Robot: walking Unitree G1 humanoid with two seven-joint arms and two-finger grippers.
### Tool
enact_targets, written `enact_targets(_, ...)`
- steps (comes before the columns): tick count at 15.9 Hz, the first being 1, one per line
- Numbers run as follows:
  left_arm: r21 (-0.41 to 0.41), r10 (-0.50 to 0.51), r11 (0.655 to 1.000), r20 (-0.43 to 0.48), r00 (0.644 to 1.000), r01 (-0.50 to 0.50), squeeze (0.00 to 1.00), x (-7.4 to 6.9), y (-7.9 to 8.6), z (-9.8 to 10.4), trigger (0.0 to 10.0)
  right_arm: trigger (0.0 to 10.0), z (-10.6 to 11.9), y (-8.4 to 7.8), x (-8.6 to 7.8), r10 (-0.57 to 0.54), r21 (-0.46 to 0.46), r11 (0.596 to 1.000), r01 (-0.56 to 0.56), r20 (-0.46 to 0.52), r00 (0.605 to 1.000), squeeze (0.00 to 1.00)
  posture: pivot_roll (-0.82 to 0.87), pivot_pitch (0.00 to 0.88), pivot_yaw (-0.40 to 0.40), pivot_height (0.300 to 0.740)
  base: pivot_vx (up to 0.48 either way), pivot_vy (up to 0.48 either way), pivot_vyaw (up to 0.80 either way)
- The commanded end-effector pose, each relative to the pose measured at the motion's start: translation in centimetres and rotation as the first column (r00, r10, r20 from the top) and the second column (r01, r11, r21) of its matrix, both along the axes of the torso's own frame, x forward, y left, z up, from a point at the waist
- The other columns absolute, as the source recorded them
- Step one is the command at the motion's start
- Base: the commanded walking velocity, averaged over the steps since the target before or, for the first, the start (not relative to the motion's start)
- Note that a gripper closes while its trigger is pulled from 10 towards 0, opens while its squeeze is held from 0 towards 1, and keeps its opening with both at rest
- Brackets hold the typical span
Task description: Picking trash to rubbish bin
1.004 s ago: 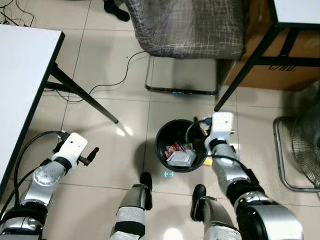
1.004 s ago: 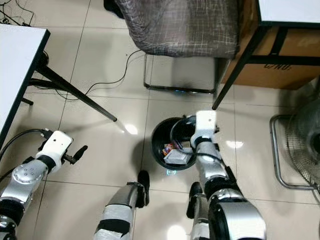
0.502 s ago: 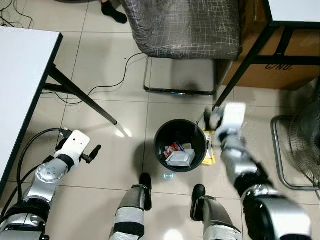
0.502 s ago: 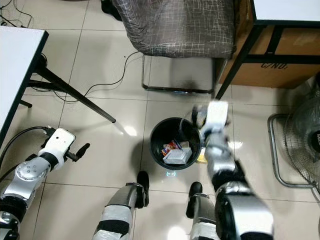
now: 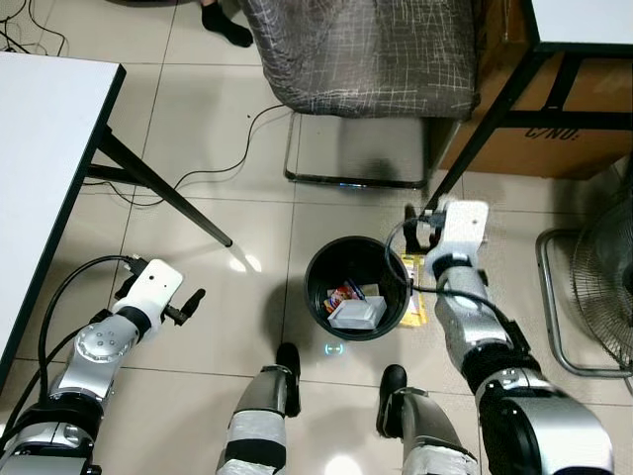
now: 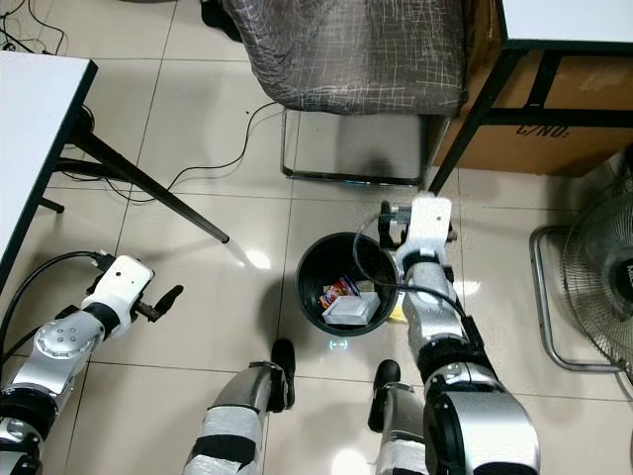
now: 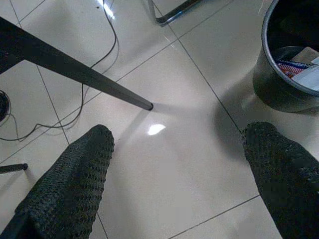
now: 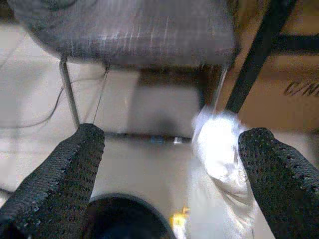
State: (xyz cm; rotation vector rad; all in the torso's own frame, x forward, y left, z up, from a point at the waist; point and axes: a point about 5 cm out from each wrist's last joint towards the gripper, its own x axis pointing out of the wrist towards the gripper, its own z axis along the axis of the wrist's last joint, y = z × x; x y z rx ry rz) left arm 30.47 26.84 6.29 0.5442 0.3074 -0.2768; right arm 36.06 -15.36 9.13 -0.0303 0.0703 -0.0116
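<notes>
1. You are looking down at a round black rubbish bin (image 5: 356, 288) on a pale tiled floor, just ahead of the robot's two feet.
2. Inside the bin lie a white box-like piece of trash (image 5: 358, 313) and a red and blue wrapper (image 5: 343, 294).
3. A yellow wrapper (image 5: 412, 292) lies on the floor, touching the bin's outer wall on the robot's right side.
4. Your right gripper (image 8: 174, 144) hovers above the bin's far right rim, its fingers spread wide with a white piece of trash between them.
5. Your left gripper (image 7: 179, 164) is held well to the left of the bin, over bare tile, fingers also wide apart but empty.
6. Beyond the bin stands a chair with a grey checked seat (image 5: 361, 54).
</notes>
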Motion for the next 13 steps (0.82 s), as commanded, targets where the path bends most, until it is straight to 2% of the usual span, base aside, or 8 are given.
enact_targets(1, -0.003, 0.012, 1.0, -0.061, 0.998, -0.013, 0.0, -1.1, 0.4, -1.4, 10.0, 10.0, -5.8, 0.9, -3.0, 0.05, 0.008, 0.999, -0.05, -0.305, 0.951, 0.37, 0.4, 0.437, 0.096, 0.74, 0.0, 0.0, 0.0)
enact_targets(2, -0.003, 0.013, 1.0, -0.062, 0.998, -0.013, 0.0, -1.1, 0.4, -1.4, 10.0, 10.0, -6.7, 1.1, -3.6, 0.07, -0.001, 0.997, -0.075, -0.361, 0.93, 0.37, 0.4, 0.437, 0.096, 0.74, 0.0, 0.0, 0.0)
enact_targets(4, -0.005, 0.011, 1.0, -0.06, 0.998, -0.012, 0.0, -0.9, 0.2, -1.4, 10.0, 10.0, -4.1, 0.4, -2.2, 0.027, 0.016, 1.0, -0.024, -0.181, 0.983, 0.4, 0.4, 0.432, 0.095, 0.74, 0.0, 0.0, 0.0)
enact_targets(6, -0.007, 0.006, 1.0, -0.062, 0.998, -0.006, 0.0, -0.9, 0.0, -1.4, 10.0, 10.0, -1.3, -0.4, -0.8, -0.014, -0.003, 1.0, 0.014, -0.024, 1.0, 0.42, 0.39, 0.43, 0.096, 0.74, 0.0, 0.0, 0.0)
enact_targets(8, -0.008, 0.005, 1.0, -0.062, 0.998, -0.005, 0.0, -0.8, -0.1, -1.4, 10.0, 10.0, -0.1, -0.8, -0.4, -0.038, -0.007, 0.999, 0.038, 0.041, 0.998, 0.41, 0.39, 0.425, 0.095, 0.74, 0.0, 0.0, 0.0)
enact_targets(9, -0.008, 0.005, 1.0, -0.063, 0.998, -0.005, 0.0, -0.8, -0.2, -1.4, 10.0, 10.0, -0.4, -0.8, -0.5, -0.029, -0.002, 1.0, 0.029, 0.021, 0.999, 0.55, 0.39, 0.424, 0.094, 0.74, 0.0, 0.0, 0.0)
enact_targets(10, -0.009, 0.006, 1.0, -0.062, 0.998, -0.006, 0.0, -0.7, -0.3, -1.5, 10.0, 10.0, -2.8, -0.4, -1.5, 0.004, -0.029, 1.0, -0.008, -0.123, 0.992, 0.95, 0.39, 0.419, 0.092, 0.74, 0.0, 0.0, 0.0)
enact_targets(13, -0.018, 0.005, 1.0, -0.062, 0.998, -0.006, 0.0, -0.5, -0.7, -1.5, 10.0, 10.0, -3.1, -0.3, -1.8, 0.015, 0.006, 1.0, -0.014, -0.11, 0.994, 1.0, 0.38, 0.41, 0.092, 0.74, 0.0, 0.0, 0.0)
